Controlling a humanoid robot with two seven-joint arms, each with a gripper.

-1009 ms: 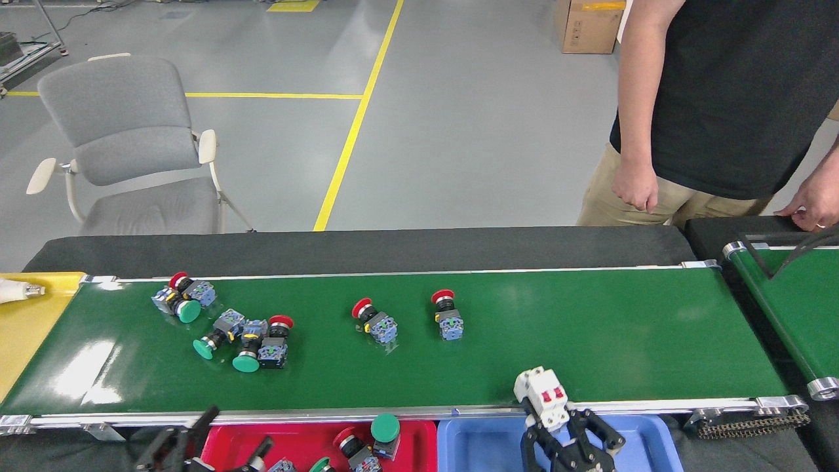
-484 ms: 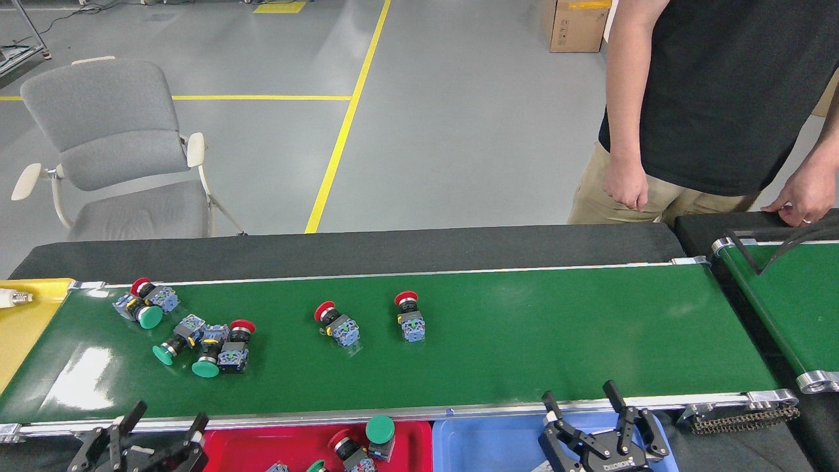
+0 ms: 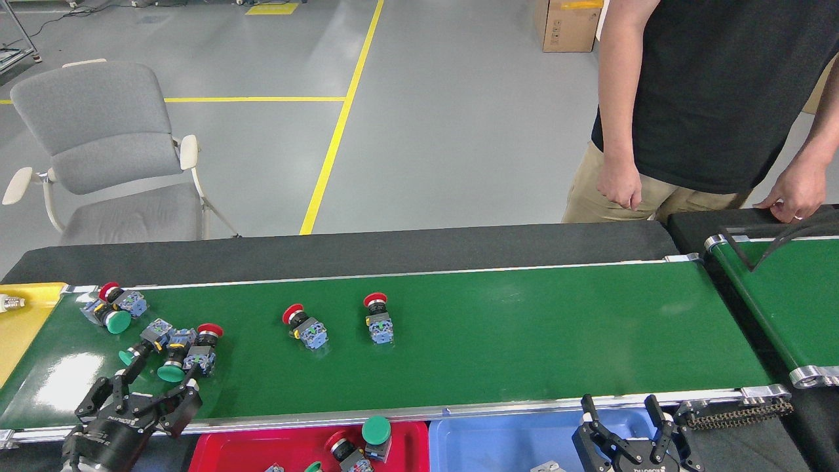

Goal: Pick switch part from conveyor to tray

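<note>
The conveyor (image 3: 524,341) runs across the view with several switch parts on it. Two red-capped ones (image 3: 305,328) (image 3: 379,318) lie apart near its middle. A cluster with green and red caps (image 3: 172,347) lies at its left end. My left gripper (image 3: 157,385) is open over the belt's near left corner, its fingertips right at the cluster's near side. My right gripper (image 3: 619,412) is open and empty over the blue tray (image 3: 498,440), where a small white piece shows at the bottom edge. The red tray (image 3: 223,452) holds several switch parts.
A yellow tray (image 3: 29,314) adjoins the belt's left end. A second, narrower green belt (image 3: 786,301) stands at the right. A person (image 3: 708,98) stands behind the belt at the right, one hand (image 3: 790,196) on the table edge. A grey chair (image 3: 98,144) is behind on the left.
My right gripper has let go of the white and red part and moved right, open. My left gripper has moved onto the belt by the cluster. The parts have drifted left.
</note>
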